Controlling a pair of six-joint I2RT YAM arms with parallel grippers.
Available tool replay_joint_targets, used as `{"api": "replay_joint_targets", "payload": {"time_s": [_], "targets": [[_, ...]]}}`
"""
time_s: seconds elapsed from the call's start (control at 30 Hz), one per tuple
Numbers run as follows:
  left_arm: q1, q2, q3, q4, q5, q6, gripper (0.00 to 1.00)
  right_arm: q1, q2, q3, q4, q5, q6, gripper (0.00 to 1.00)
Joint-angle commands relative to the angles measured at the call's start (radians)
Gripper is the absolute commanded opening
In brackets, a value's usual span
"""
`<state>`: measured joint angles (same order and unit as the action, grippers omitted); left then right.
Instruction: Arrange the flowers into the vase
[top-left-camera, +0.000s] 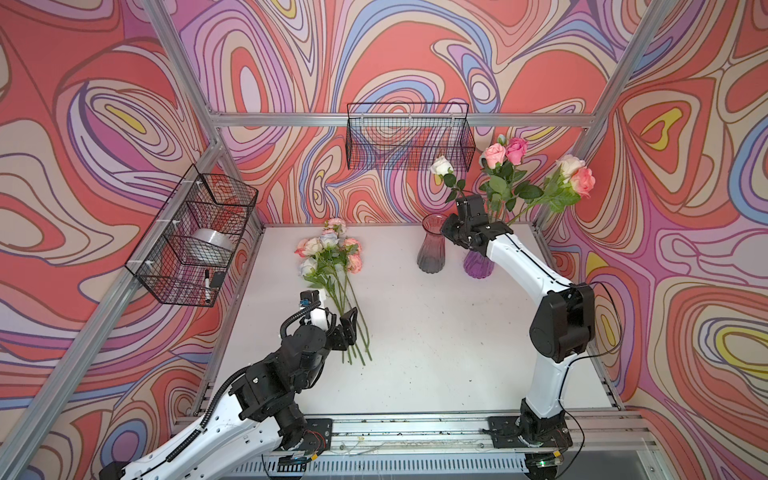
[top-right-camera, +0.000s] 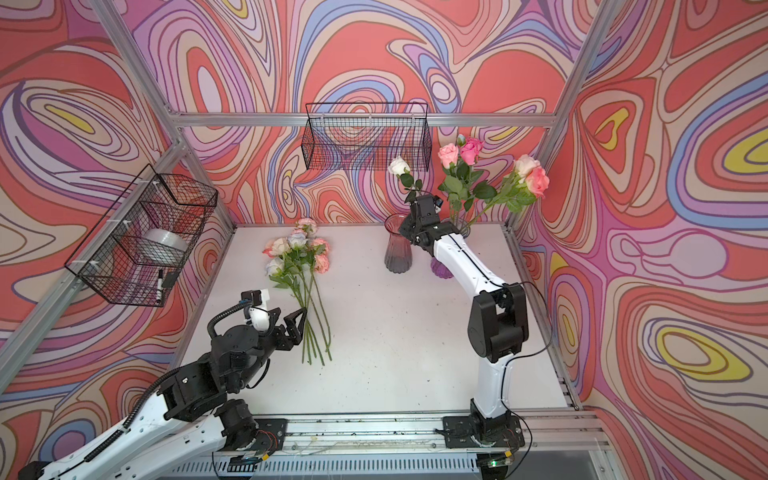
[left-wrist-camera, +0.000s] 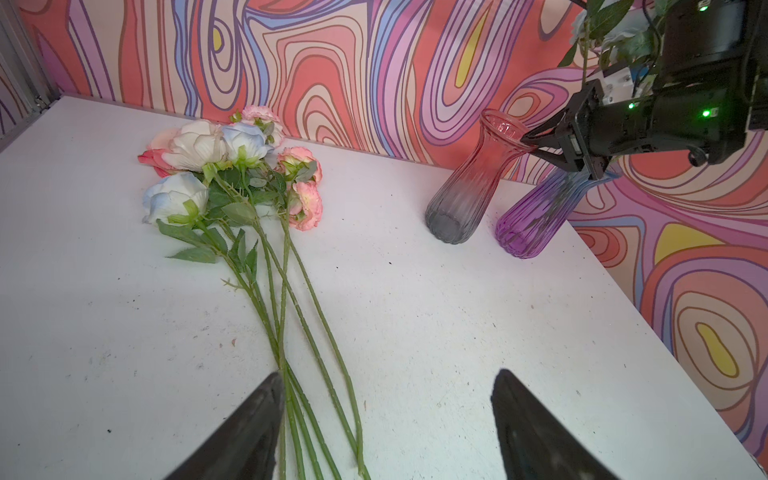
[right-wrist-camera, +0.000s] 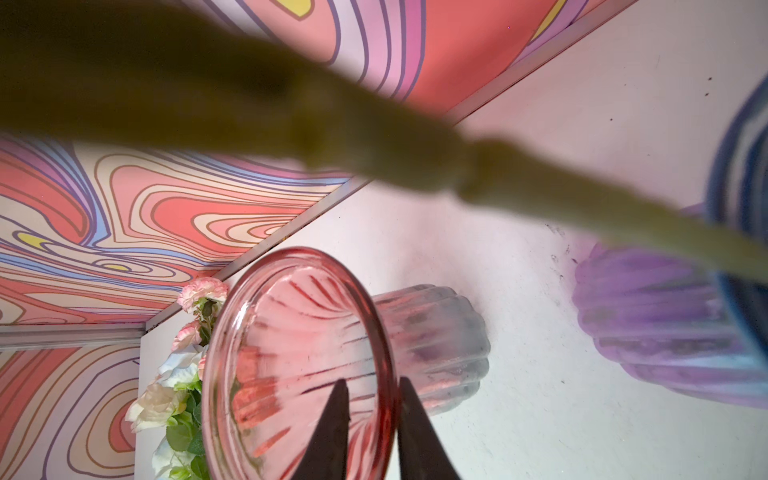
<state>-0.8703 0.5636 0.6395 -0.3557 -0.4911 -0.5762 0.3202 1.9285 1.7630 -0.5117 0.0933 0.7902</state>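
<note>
Left gripper: jaws wide, empty, high above the table, clear of the stems of the loose flowers lying on it. Right gripper: jaws narrow astride the pink vase rim, grip indeterminate. Standing roses fill the purple vase, which the right arm partly hides.
</note>
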Motion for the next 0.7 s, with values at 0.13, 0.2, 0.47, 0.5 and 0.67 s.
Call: {"api": "replay_joint_targets", "payload": {"time_s": [0.13,0.2,0.47,0.5,0.67], "targets": [[0.005,-0.005,-0.007,0.005,-0.009,0.007,0.79,0.004,0.015,-0.035,0.006,-0.022,0.009,0.14],[0.006,-0.002,-0.006,0.008,-0.010,0.007,0.79,0.003,0.009,-0.039,0.004,-0.023,0.008,0.10],[0.005,-0.005,-0.001,0.004,-0.006,0.008,0.79,0.003,-0.024,-0.054,0.006,-0.041,0.000,0.00],[0.006,-0.007,-0.003,0.004,-0.007,0.007,0.79,0.003,-0.028,-0.057,0.006,-0.049,0.001,0.00],[0.005,-0.008,0.000,0.004,-0.006,0.007,0.79,0.008,-0.057,-0.071,0.013,-0.074,-0.005,0.00]]}}
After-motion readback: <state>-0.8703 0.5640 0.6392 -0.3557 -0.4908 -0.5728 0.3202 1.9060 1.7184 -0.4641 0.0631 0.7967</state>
